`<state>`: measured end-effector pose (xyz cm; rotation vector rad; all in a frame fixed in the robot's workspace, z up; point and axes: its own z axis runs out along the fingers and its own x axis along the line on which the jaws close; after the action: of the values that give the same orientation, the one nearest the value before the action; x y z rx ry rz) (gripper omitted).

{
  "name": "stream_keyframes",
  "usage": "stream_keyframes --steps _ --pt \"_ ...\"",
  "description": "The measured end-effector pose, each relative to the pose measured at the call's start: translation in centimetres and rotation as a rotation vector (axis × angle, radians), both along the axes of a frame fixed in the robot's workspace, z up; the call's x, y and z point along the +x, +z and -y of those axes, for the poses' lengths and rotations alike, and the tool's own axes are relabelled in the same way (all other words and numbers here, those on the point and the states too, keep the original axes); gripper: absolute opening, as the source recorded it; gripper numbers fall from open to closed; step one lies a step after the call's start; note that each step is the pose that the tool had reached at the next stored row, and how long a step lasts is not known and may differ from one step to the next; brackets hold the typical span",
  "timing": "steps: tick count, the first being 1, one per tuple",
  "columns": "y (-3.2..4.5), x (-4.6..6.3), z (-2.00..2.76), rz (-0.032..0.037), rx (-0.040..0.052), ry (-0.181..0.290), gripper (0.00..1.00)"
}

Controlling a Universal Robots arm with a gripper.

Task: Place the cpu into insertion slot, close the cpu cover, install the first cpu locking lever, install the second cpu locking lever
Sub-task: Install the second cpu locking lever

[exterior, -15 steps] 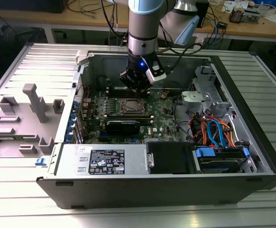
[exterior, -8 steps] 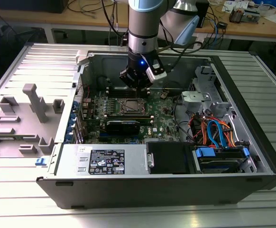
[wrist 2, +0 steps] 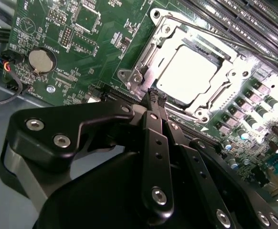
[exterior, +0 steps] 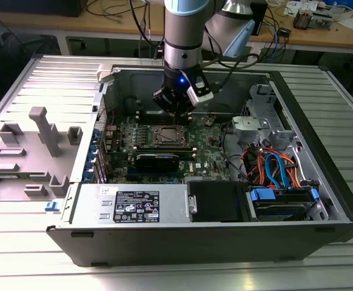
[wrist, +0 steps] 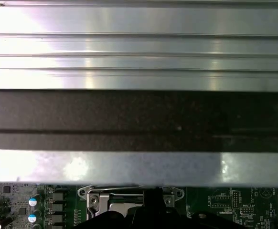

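Observation:
The cpu (wrist 2: pixel 190 71) lies flat in the insertion slot (exterior: pixel 167 134) on the green board, its grey top glaring in the light. The silvery cpu cover (wrist 2: pixel 219 97) is down around it, so the chip shows through the window. A thin metal lever rod (wrist 2: pixel 214 36) runs along the socket's side by the memory slots. My gripper (wrist 2: pixel 156 97) is shut with nothing between its fingers, and its tips sit at the socket's edge by a corner of the cover. In the exterior view the gripper (exterior: pixel 175 109) hangs just above the socket's far side. The first wrist view shows the socket frame (wrist: pixel 111 199).
The board lies in an open computer case (exterior: pixel 182 242). Long black memory slots (wrist 2: pixel 244 19) run beside the socket. A black card (exterior: pixel 157 160) sits on its near side. A coin battery (wrist 2: pixel 42 60), cable bundles (exterior: pixel 273 167) and a drive bay lie around. The case wall (wrist: pixel 139 119) stands close by.

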<state>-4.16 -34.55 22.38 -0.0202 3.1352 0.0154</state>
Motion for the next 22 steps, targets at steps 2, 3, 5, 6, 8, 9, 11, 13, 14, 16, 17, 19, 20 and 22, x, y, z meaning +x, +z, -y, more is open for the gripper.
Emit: stream_keyframes --steps 2,3,5,6,8,9,11,13,14,16,17,19,20,22 --pt "0.0 0.0 0.19 0.0 0.0 0.0 0.11" --pt "0.0 0.0 0.26 0.0 0.0 0.0 0.11" --pt "0.08 0.0 0.31 -0.0001 -0.0004 0.0 0.11" --pt "0.3 0.0 0.31 -0.0001 -0.0002 0.0 0.11" --pt "0.74 0.0 0.31 0.0 0.0 0.0 0.11" --pt "0.79 0.0 0.34 0.0001 0.0001 0.0 0.11" --pt "0.79 0.0 0.47 0.0001 0.0 0.0 0.11" --pt "0.79 0.0 0.61 0.0 0.0 0.0 0.11" --pt "0.79 0.0 0.71 0.0001 0.0 0.0 0.11" --pt "0.79 0.0 0.96 0.0 -0.0001 0.0 0.11" --pt "0.79 0.0 1.26 -0.0001 -0.0001 0.0 0.11" --pt "0.79 0.0 1.53 0.0001 0.0 0.0 0.11" --pt "0.79 0.0 1.59 0.0 0.0 0.0 0.11" --pt "0.89 0.0 1.65 0.0 0.0 0.0 0.11"
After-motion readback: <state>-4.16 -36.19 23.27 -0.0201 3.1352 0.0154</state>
